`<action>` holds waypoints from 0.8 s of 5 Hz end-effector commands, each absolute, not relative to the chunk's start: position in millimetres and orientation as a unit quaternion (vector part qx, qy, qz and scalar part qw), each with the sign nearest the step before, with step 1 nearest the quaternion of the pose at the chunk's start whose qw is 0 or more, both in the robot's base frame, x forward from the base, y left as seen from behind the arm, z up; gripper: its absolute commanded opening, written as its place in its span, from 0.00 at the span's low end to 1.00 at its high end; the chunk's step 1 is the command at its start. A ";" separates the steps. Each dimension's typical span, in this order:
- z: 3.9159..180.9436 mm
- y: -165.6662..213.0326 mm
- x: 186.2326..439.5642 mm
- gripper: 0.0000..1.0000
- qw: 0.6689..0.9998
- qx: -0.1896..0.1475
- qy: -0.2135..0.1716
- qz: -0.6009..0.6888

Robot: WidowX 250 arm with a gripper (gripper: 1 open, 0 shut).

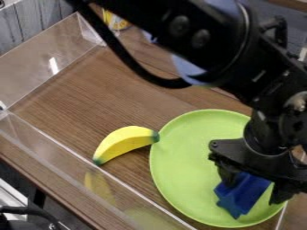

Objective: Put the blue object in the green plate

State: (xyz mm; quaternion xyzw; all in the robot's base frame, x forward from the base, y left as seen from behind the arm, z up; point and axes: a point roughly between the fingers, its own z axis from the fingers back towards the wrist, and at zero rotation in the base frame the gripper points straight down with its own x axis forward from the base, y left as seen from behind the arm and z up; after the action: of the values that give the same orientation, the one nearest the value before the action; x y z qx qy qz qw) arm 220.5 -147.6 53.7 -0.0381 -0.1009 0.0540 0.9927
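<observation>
Spreading under everything, the brown wood-grain tabletop [96,103] is the largest thing in view. Next comes the black robot arm [222,45], reaching in from twelve o'clock and bending down toward three. A clear plastic panel [66,163] runs along the near edge of the tabletop, from about nine o'clock down toward six.

After that, the round lime-green plate [186,166] lies flat toward four o'clock in the view, its right part hidden by the arm's black two-fingered gripper [253,190]. The gripper points down over the plate, its fingers spread apart, one on each side of the block, with no squeeze to be seen.

Smaller again, the yellow banana [125,143] (green at both tips, rather toy-like) rests on the wood at the plate's ten o'clock, its upper tip close by the rim.

Last, the dark blue rectangular block [243,192] sits within the plate, at about its five o'clock. Relative to the gripper, it lies below and between the fingers, its visible end showing toward seven o'clock; the rest is hidden under the gripper.
</observation>
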 end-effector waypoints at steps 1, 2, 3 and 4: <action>63.5 -154.0 224.0 1.00 0.993 -0.042 -0.101 0.038; 70.3 -155.8 227.0 1.00 0.994 -0.041 -0.097 0.026; 66.1 -158.1 233.3 1.00 0.994 -0.041 -0.100 0.030; 60.7 -157.4 238.9 1.00 0.993 -0.040 -0.103 0.033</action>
State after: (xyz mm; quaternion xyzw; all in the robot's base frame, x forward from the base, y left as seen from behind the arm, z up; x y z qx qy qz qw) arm 233.1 -154.6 54.2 -0.0308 -0.0903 0.0312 0.9949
